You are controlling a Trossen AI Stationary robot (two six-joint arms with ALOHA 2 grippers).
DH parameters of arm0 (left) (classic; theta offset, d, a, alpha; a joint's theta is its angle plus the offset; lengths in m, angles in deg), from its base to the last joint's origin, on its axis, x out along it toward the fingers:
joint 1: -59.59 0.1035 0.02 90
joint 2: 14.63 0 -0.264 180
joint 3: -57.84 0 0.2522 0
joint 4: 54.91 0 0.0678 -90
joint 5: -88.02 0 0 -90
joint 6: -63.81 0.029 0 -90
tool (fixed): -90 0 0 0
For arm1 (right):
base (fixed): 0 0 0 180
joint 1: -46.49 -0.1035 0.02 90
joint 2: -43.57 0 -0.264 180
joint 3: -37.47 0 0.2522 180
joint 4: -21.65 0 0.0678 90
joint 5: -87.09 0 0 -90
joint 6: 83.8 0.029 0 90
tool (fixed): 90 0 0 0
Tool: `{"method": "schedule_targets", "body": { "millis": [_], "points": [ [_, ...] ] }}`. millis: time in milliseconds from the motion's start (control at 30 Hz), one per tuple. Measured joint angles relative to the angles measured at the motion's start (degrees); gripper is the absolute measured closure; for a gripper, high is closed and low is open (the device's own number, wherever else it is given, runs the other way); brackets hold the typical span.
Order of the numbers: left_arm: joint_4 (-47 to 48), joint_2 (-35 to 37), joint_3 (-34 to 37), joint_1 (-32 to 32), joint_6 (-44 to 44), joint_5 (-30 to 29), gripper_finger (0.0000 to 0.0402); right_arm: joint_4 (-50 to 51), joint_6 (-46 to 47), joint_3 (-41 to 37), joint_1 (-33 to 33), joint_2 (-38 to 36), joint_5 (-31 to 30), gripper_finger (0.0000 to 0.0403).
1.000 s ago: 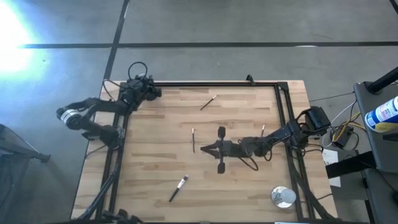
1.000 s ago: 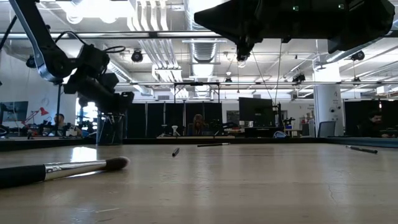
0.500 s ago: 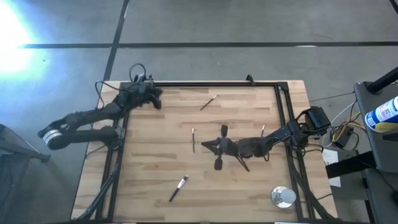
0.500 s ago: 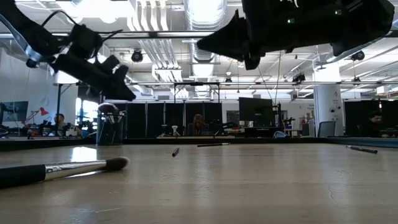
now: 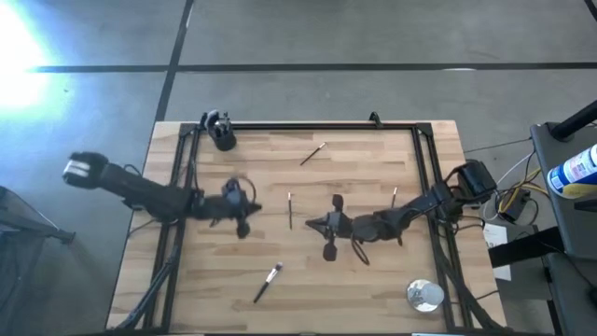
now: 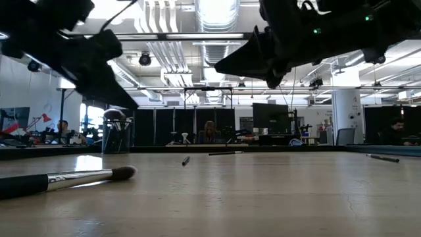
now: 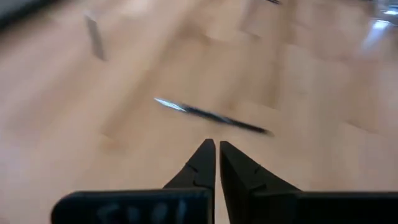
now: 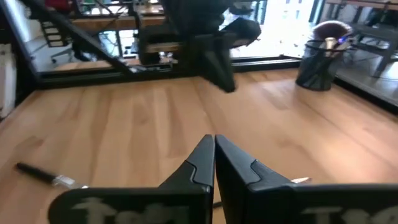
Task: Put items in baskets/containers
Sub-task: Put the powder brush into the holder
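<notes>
Four brushes lie loose on the table [image 5: 233, 280], and nearest the low camera is the fluffy-headed brush [image 6: 72, 179], at the lower left of that frame; in the high view it sits below centre. Farther in, a slim dark brush [image 5: 290, 210] lies at mid-table, squarely between the two arms. The left gripper [image 5: 244, 211] hangs just to its left in the high view, fingers pressed together and empty, with the brush stretched crosswise ahead of the tips in the left wrist view; this looks like an approach, so the fingers would need to part first. The right gripper [image 5: 317, 224], just right of the same brush, is likewise pinched closed on nothing, pointed toward picture left. A pale-tipped brush [image 5: 394, 195] lies beside the right arm, and another brush [image 5: 312, 154] rests near the upper edge. Farthest off, at the upper left corner of the board, stands the black cup [image 5: 223, 137], already holding a fluffy head, placed upright so handles drop straight in.
</notes>
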Motion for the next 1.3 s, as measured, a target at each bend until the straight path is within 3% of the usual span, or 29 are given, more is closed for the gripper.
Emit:
{"method": "schedule_targets", "body": {
  "millis": [167, 400, 567, 800, 1067, 1300],
  "points": [
    [5.1, -4.7, -2.1, -10.1, -16.1, -0.6, 0.0397, 0.2, 0.2, -1.1, -3.1, 0.0, -6.1, 0.0394],
    [19.1, -15.3, -15.3, -14.8, -26.6, 0.1, 0.0395, 0.2, -0.5, -1.8, -6.1, 0.0, -10.4, 0.0394],
    [30.8, -24.5, -27.0, -14.7, -29.6, 4.5, 0.0373, 0.2, -1.3, -1.8, -6.6, 0.0, -10.5, 0.0394],
    [34.7, -35.2, -38.5, -14.7, -34.4, 12.9, 0.0311, 0.2, -1.5, -1.8, -6.6, 0.0, -10.6, 0.0394],
    [40.9, -42.5, -46.0, -15.4, -38.7, 15.2, 0.0260, 0.4, -1.5, -1.8, -6.6, 0.0, -10.7, 0.0394],
    [40.7, -46.3, -49.2, -16.2, -38.9, 15.7, 0.0250, 0.4, -1.5, -1.9, -6.6, 0.0, -10.8, 0.0394]
  ]
}}
